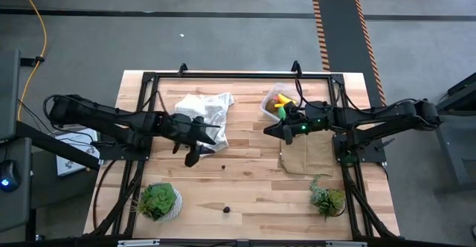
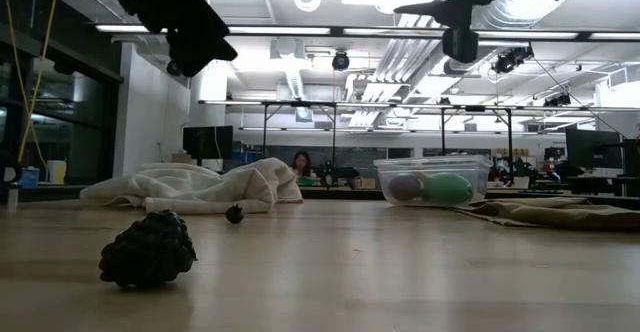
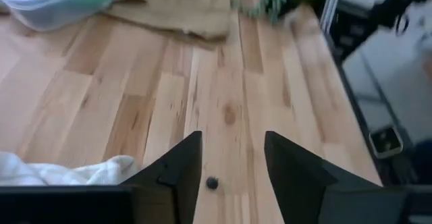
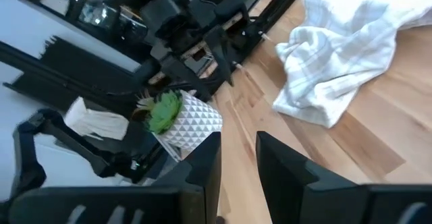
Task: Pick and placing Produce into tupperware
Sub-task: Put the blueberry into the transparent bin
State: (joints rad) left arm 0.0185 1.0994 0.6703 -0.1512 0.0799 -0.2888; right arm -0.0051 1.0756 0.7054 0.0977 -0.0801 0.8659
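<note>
The step in hand appears to be the approach to a loose berry. The left gripper (image 1: 195, 156) is hovering above the table (image 1: 245, 187), its fingers standing apart with nothing between them. In the left wrist view a small dark berry (image 3: 212, 182) is lying on the bare wood directly ahead of the gripper, framed in the gap between the two fingers. The left arm is reaching in from its side of the table, the wrist angled down toward the wood, the gripper just beside the white checked cloth (image 1: 202, 111).

The tupperware (image 1: 277, 103) is sitting well apart from the left gripper, across the table and close beside the right gripper (image 1: 285, 130). It is already holding the yellow banana (image 1: 283, 101), and the low view shows a green oval (image 2: 446, 188) and a brown ball (image 2: 405, 187) inside it.

The right arm is waiting, its gripper raised over the edge of the brown cloth (image 1: 306, 154), fingers slightly apart and holding nothing.

In my judgement the next move calls for a straight descent onto the berry, a careful closing on so small an object, then a carry across to the tupperware. A second dark berry (image 1: 226, 209) is lying nearer the table's front edge, between the two potted plants, not yet collected.
</note>
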